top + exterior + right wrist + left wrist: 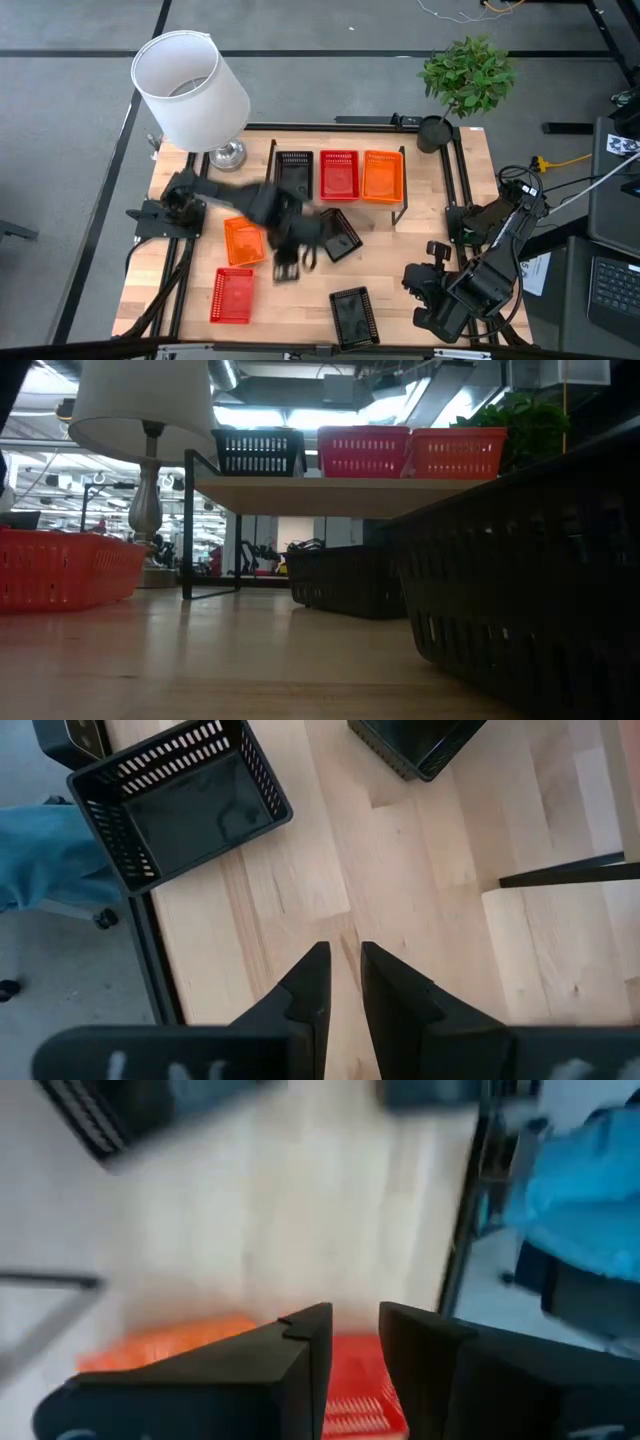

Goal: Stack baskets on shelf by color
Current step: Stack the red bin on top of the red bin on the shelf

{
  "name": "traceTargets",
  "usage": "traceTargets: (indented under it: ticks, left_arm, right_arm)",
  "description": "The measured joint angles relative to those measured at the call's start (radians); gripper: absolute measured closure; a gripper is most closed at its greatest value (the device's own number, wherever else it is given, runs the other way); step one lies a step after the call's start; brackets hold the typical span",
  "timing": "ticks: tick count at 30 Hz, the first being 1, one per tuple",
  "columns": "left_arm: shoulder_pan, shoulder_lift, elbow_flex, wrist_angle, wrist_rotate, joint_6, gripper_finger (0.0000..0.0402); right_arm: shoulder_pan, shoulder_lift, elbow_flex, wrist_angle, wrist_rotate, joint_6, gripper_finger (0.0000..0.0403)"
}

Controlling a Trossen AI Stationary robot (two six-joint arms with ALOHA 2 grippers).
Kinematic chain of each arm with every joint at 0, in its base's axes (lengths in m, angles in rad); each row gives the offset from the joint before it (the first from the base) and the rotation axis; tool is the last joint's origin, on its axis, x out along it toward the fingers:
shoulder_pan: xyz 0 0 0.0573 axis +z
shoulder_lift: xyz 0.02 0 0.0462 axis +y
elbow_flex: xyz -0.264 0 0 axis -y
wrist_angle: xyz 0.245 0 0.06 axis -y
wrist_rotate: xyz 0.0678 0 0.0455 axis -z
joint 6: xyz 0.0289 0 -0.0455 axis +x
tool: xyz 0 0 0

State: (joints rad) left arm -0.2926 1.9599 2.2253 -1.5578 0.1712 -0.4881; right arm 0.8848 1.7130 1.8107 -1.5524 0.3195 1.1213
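Note:
On the shelf [340, 200] stand three baskets side by side: black [294, 172], red [339, 174] and orange [382, 175]. On the table lie an orange basket [244, 240], a red one [232, 295] and two black ones [340, 235] [354, 316]. My left gripper [288, 262] hangs blurred over the table between the orange and the nearer black basket. Its fingers [305, 1355] stand a narrow slit apart with nothing between them, above the red basket [360, 1380]. My right gripper [410, 283] waits at the table's right near corner, partly open and empty [342, 960].
A white-shaded lamp [190, 90] stands at the far left corner and a potted plant [465, 75] at the far right. Bare wood shows between the shelf and the near edge [400, 870]. In the low view a black basket [520, 590] fills the right foreground.

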Motion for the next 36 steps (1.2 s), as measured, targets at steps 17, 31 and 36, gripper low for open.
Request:
traceTargets:
  ticks: [17,31,36]
  left_arm:
    - [-0.669,0.002,-0.360,0.249,-0.330,-0.632,0.0321]
    - [-0.739,0.003,-0.614,0.361,-0.336,-0.714,0.0319]
    - [-0.737,0.003,-0.614,0.373,-0.325,-0.707,0.0305]
  right_arm:
    - [0.000,0.000,0.000,0.121,0.001,0.000,0.0344]
    - [0.000,0.000,0.000,0.209,0.001,0.000,0.0344]
    - [0.000,0.000,0.000,0.227,0.001,0.000,0.0344]
